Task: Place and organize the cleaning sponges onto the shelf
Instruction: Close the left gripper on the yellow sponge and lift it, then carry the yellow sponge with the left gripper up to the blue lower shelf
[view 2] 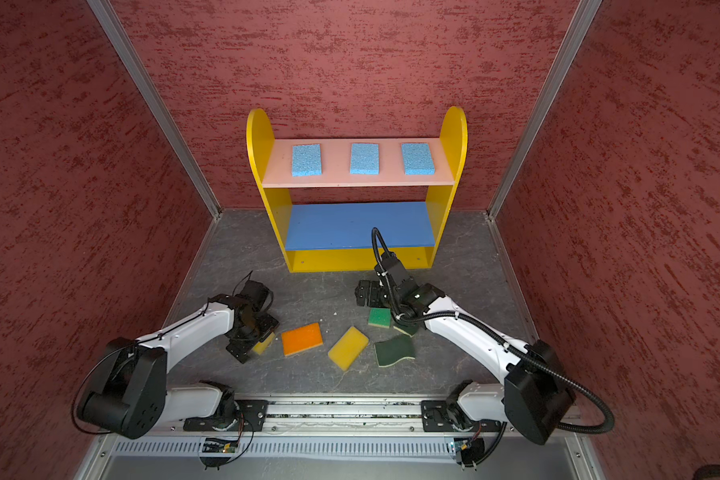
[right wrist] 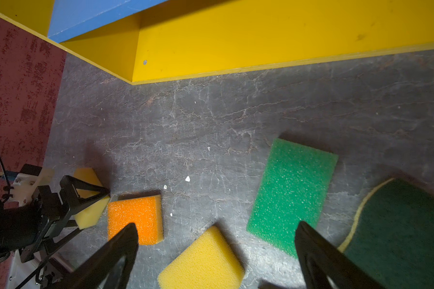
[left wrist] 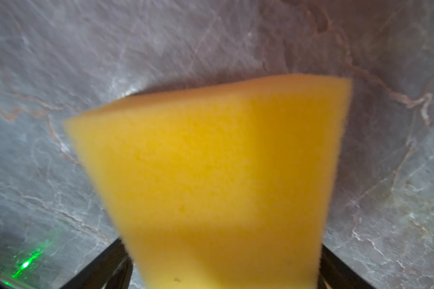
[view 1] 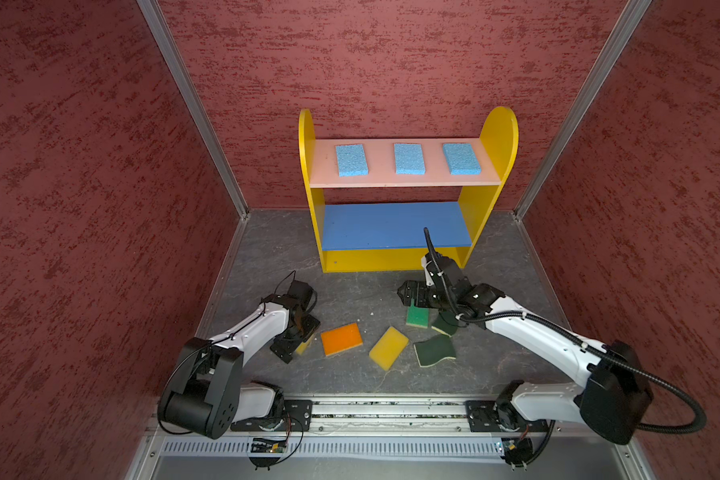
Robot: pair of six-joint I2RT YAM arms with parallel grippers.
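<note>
The shelf (view 1: 491, 137) stands at the back. Three light blue sponges (view 1: 409, 158) lie in a row on its pink board; the blue board (view 1: 391, 226) is bare. My left gripper (view 1: 296, 347) points down, open, straddling a yellow sponge (left wrist: 211, 162) that fills the gap between its fingers on the floor. To its right lie an orange-topped sponge (view 1: 341, 338), a second yellow sponge (view 1: 388, 347), a bright green sponge (view 1: 417, 316) and a dark green wavy sponge (view 1: 435, 350). Another dark green sponge (view 1: 445, 326) is partly hidden under the right arm. My right gripper (right wrist: 216, 227) hovers open and empty above the floor beside the green sponge.
Red textured walls (view 1: 100, 208) close in the grey marbled floor (view 1: 350, 299) on three sides. The shelf's yellow bottom front (right wrist: 261, 45) stands close ahead of the right gripper. A metal rail (view 1: 391, 411) carrying both arm bases runs along the front edge.
</note>
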